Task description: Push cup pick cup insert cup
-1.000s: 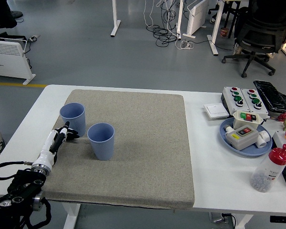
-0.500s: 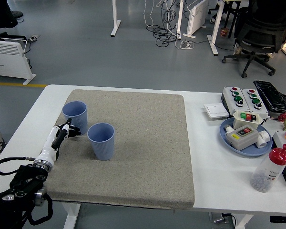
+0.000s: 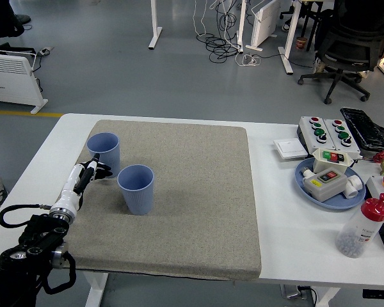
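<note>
Two light blue cups stand upright on the grey mat (image 3: 198, 192). The far cup (image 3: 104, 152) is near the mat's left edge. The near cup (image 3: 136, 188) stands just right of and in front of it, a small gap between them. My left hand (image 3: 93, 169) reaches in from the lower left with fingers stretched out, its fingertips touching the far cup's near left side. It holds nothing. My right arm is out of view.
At the right stand a blue plate (image 3: 326, 192) with white bottles, a control box (image 3: 323, 131), a white switch (image 3: 289, 148) and a red-capped bottle (image 3: 361, 227). The white table (image 3: 41, 173) shows left of the mat.
My left hand has moved forward and right, pushing the far cup a little to the right and away, closer to the near cup.
</note>
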Action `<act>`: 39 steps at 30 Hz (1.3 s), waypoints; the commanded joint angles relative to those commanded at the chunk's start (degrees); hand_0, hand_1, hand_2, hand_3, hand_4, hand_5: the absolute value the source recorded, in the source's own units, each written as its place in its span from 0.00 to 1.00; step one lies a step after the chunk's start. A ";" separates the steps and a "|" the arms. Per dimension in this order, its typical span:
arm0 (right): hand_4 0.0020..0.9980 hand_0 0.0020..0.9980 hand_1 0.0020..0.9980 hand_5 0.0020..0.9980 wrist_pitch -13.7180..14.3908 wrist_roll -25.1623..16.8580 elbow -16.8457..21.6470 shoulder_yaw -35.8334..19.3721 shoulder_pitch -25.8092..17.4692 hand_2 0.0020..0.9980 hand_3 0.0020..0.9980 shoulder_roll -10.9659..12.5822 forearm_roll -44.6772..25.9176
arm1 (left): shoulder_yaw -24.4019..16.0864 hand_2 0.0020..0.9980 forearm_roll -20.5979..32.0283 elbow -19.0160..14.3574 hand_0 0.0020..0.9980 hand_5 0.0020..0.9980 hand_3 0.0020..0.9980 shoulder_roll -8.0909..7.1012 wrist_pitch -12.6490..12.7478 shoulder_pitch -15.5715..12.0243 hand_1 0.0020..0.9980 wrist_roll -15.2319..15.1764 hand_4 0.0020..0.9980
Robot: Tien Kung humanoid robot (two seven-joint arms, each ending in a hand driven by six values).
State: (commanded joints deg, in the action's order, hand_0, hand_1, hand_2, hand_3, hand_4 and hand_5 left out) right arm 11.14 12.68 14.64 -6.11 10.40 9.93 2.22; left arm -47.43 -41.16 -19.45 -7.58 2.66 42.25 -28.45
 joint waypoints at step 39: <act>0.10 0.71 0.65 0.48 0.13 -0.44 -0.16 0.69 -0.30 0.70 0.61 0.12 -1.34 | -24.45 0.91 -40.30 -47.79 0.75 0.83 0.79 -12.33 1.47 -15.41 0.80 20.38 0.91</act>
State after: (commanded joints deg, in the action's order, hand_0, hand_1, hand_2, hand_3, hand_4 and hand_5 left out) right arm 11.27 12.24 14.48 -5.42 10.10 10.05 0.88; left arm -71.87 -81.46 -67.24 -19.90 4.13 26.84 -8.08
